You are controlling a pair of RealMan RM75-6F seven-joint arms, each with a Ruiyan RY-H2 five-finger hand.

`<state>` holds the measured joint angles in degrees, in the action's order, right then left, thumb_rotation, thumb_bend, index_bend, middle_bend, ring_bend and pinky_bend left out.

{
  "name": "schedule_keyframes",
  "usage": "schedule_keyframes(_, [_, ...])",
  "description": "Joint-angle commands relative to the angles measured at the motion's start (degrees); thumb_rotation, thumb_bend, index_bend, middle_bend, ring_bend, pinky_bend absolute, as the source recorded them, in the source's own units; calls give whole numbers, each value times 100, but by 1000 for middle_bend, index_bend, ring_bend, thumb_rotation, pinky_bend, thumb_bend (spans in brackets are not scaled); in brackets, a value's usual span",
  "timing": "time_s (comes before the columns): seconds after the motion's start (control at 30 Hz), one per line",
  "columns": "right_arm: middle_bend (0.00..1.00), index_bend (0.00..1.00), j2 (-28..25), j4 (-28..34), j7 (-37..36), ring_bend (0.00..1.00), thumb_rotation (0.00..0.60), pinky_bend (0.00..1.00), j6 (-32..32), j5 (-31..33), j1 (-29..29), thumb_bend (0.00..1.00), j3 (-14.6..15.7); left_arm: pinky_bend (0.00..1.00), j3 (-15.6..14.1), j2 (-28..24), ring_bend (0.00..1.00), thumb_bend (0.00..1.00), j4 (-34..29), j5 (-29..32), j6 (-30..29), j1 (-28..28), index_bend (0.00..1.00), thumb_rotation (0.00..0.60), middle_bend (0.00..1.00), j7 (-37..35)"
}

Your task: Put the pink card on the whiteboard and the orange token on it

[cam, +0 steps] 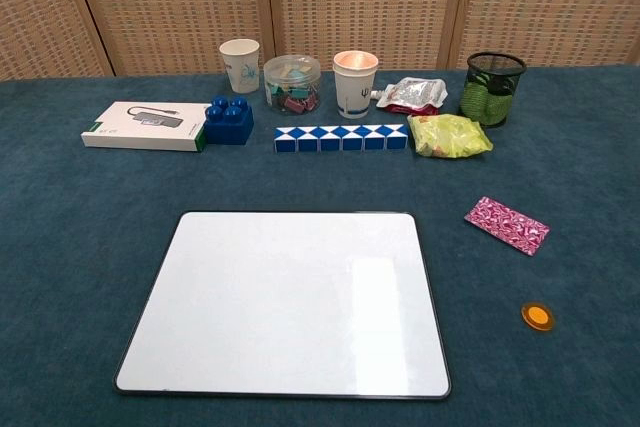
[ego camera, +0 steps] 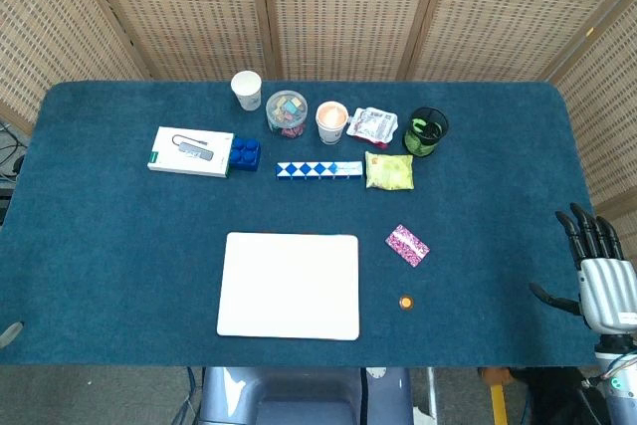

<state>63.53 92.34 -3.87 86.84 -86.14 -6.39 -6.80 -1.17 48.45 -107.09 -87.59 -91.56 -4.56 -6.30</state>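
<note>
The white whiteboard (ego camera: 289, 285) (cam: 285, 301) lies flat near the table's front edge with nothing on it. The pink patterned card (ego camera: 407, 245) (cam: 507, 225) rests on the blue cloth to the board's right. A small orange token (ego camera: 405, 301) (cam: 538, 316) sits in front of the card. My right hand (ego camera: 597, 271) hovers at the table's right edge in the head view, fingers apart and holding nothing, well right of the card and token. Only a grey tip (ego camera: 10, 332) shows at the left edge, where my left hand would be; its state is unreadable.
Along the back stand a paper cup (ego camera: 247, 90), a clear jar of clips (ego camera: 287, 112), a second cup (ego camera: 331, 121), a foil packet (ego camera: 372, 126) and a black mesh holder (ego camera: 427, 130). Closer lie a white box (ego camera: 189, 151), blue brick (ego camera: 244, 154), blue-white snake puzzle (ego camera: 318, 169) and yellow-green bag (ego camera: 389, 171).
</note>
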Motion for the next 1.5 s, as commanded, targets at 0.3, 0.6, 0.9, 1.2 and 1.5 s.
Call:
schedule_keyframes(0.3, [0,0,12,-30,35,0,600,0,-271,-240,-170,0,126,0,23,12,0,0,5,23,-15,2,0,600,0,26])
schedule_keyframes(0.6, [0,18,157,-444,85,0,600,0,-1660,-1007,-1428,0,82,0,116,114,0,0,135,222,154,108,0,600,0,14])
schedule_keyframes(0.9, [0,152,737,-1302,-134,0,600,0,-3399,-1175,-2863,0,-16,0,171,189,0,0,139,490,292,152,0,600,0,191])
schedule_keyframes(1.2, [0,212,1445,-2409,56,0,600,0,-4169,-1075,-3500,2,63,0,206,263,0,0,194,672,509,247,0,600,0,289])
schedule_keyframes(1.5, [0,219,1804,-2963,296,0,600,0,-4269,-1116,-3653,2,295,0,213,291,0,0,208,727,573,275,0,600,0,339])
